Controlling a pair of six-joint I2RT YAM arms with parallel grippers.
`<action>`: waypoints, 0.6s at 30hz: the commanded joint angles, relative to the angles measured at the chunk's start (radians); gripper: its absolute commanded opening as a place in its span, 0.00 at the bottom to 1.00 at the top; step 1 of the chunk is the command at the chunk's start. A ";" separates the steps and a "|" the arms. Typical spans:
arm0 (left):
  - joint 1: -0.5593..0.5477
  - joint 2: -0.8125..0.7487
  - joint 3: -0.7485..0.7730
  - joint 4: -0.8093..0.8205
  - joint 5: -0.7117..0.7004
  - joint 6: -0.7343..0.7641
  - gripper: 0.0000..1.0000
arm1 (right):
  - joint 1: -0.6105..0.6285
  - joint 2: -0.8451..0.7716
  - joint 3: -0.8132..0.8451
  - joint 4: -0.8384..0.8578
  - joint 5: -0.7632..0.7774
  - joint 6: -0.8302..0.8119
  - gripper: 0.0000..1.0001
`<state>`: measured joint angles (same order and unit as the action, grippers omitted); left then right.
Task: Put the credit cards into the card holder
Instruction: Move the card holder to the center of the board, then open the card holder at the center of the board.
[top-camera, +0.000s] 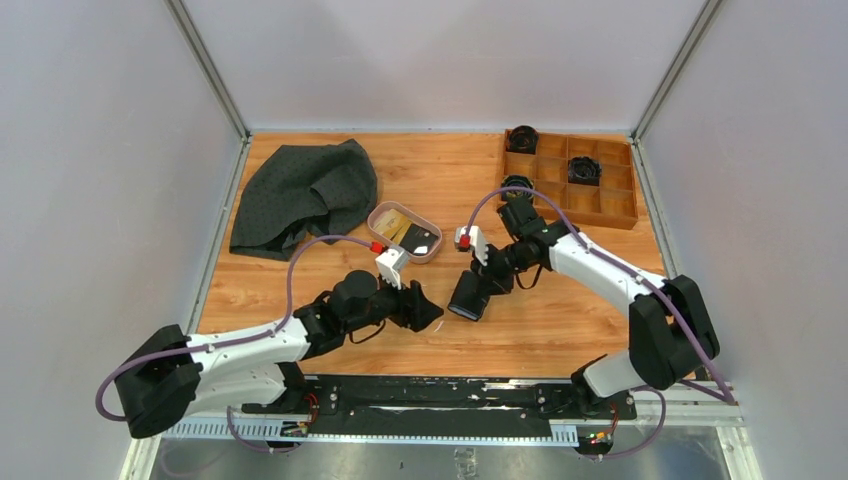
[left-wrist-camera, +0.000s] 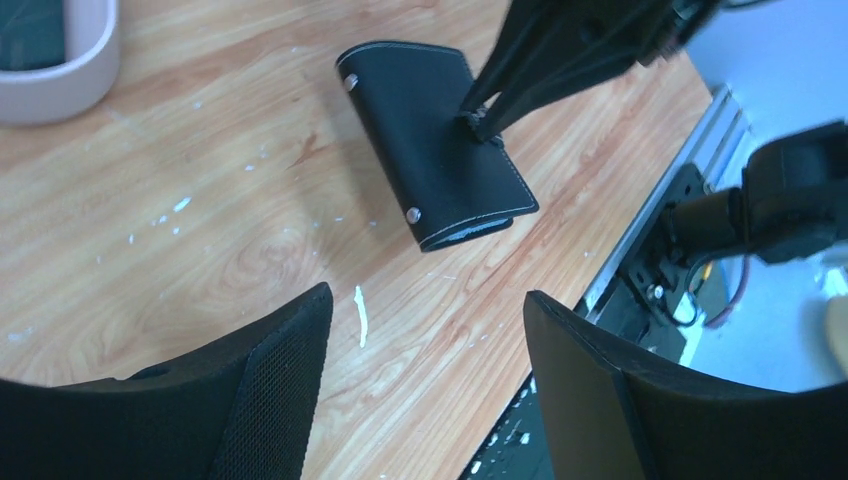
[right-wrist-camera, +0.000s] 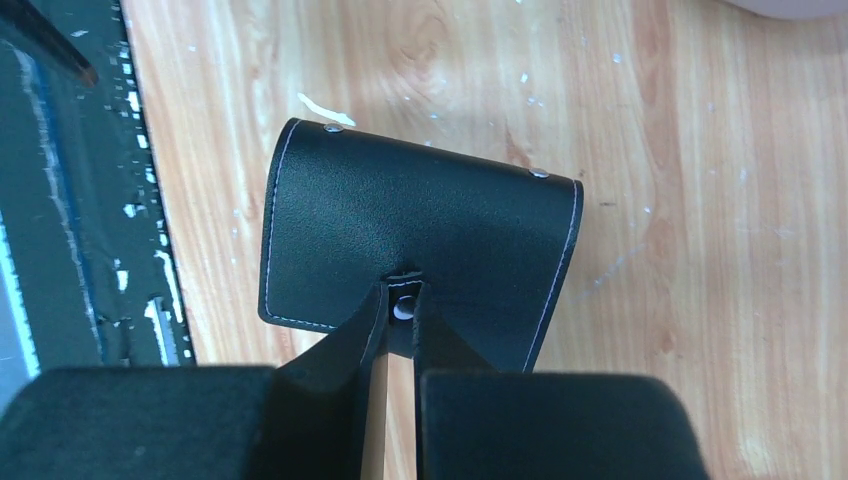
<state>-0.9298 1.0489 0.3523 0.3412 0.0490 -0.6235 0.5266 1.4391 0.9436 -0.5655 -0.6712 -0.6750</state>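
The black card holder is held folded shut above the wooden table. My right gripper is shut on its small snap tab at the near side. In the left wrist view the holder lies ahead of my left gripper, which is open, empty and a short way from it. In the top view the two grippers face each other, left and right, with the holder between them. A gold card and a black card lie in the pinkish tray.
A dark grey cloth lies at the back left. A wooden compartment box with black round parts stands at the back right. The tray's rim shows at the left wrist view's top left. The black base rail runs beside the holder.
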 joint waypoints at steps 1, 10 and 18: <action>-0.062 -0.010 0.017 0.062 -0.012 0.170 0.76 | -0.027 0.019 0.013 -0.080 -0.163 -0.060 0.00; -0.102 0.190 0.076 0.137 -0.073 0.055 0.88 | -0.016 0.024 0.012 -0.094 -0.133 -0.115 0.00; -0.102 0.368 0.056 0.355 -0.074 -0.201 0.86 | -0.016 -0.014 -0.030 -0.053 -0.161 -0.148 0.00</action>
<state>-1.0294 1.3869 0.4202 0.5232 -0.0051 -0.6861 0.5083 1.4761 0.9401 -0.6323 -0.7834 -0.7818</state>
